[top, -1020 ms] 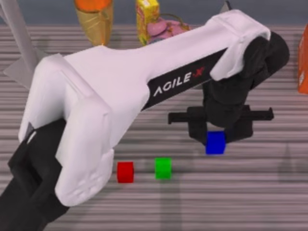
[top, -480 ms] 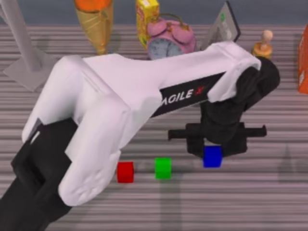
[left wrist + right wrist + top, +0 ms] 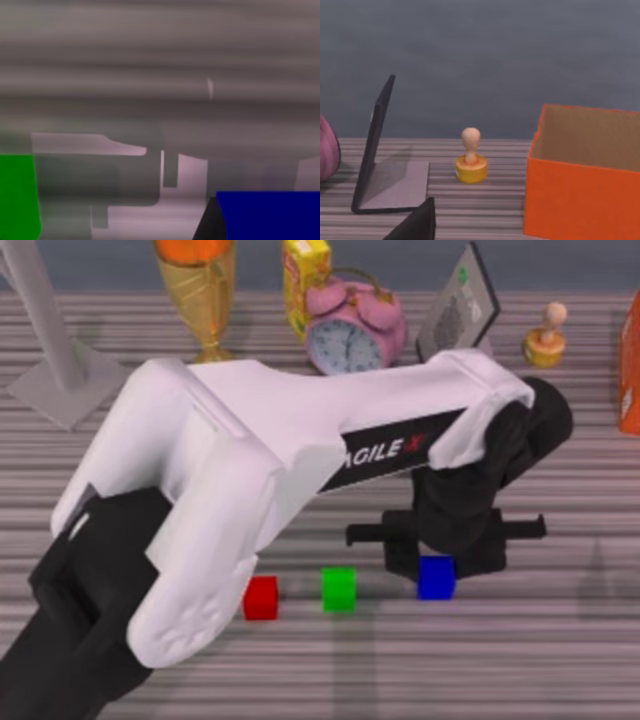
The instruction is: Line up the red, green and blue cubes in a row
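The red cube (image 3: 261, 597) and the green cube (image 3: 339, 589) sit side by side on the striped table near its front. To the right of the green one is the blue cube (image 3: 436, 578), with my left gripper (image 3: 436, 566) shut on it, low over the table and nearly level with the other two. In the left wrist view the blue cube (image 3: 270, 215) fills the corner and the green cube (image 3: 17, 196) stands off to its side. My right gripper (image 3: 420, 225) is parked outside the top view and shows only as a dark corner.
Along the back stand a gold trophy (image 3: 205, 290), a yellow box (image 3: 305, 280), a pink alarm clock (image 3: 355, 325), a grey upright panel (image 3: 458, 305) and a wooden pawn (image 3: 545, 335). An orange box (image 3: 630, 370) is at the right edge, a grey stand (image 3: 60, 360) at the back left.
My left gripper has carried the blue cube toward the table's front and slightly left, bringing it almost level with the green and red cubes, which have not moved.
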Available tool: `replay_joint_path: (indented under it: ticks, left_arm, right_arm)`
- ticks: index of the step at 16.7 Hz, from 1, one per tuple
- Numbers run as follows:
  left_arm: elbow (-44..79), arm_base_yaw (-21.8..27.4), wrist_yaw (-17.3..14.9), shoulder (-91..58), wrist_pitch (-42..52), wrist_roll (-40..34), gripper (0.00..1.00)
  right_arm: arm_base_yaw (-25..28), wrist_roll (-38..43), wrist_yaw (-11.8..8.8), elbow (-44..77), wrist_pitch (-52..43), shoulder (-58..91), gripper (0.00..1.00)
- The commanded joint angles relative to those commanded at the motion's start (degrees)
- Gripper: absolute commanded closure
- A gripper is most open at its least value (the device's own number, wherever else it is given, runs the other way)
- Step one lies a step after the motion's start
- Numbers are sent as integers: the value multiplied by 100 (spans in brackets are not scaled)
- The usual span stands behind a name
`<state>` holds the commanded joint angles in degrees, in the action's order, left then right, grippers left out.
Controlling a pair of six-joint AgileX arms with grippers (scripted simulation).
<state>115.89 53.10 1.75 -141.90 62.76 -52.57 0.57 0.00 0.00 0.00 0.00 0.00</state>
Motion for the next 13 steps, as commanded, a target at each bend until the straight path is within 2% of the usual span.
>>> replay_joint_path:
  ticks: [11,13]
  left_arm:
    - [0,0,0,0,0,0,2]
    - [0,0,0,0,0,0,0]
  right_arm:
    - [0,0,0,0,0,0,0]
    - [0,0,0,0,0,0,0]
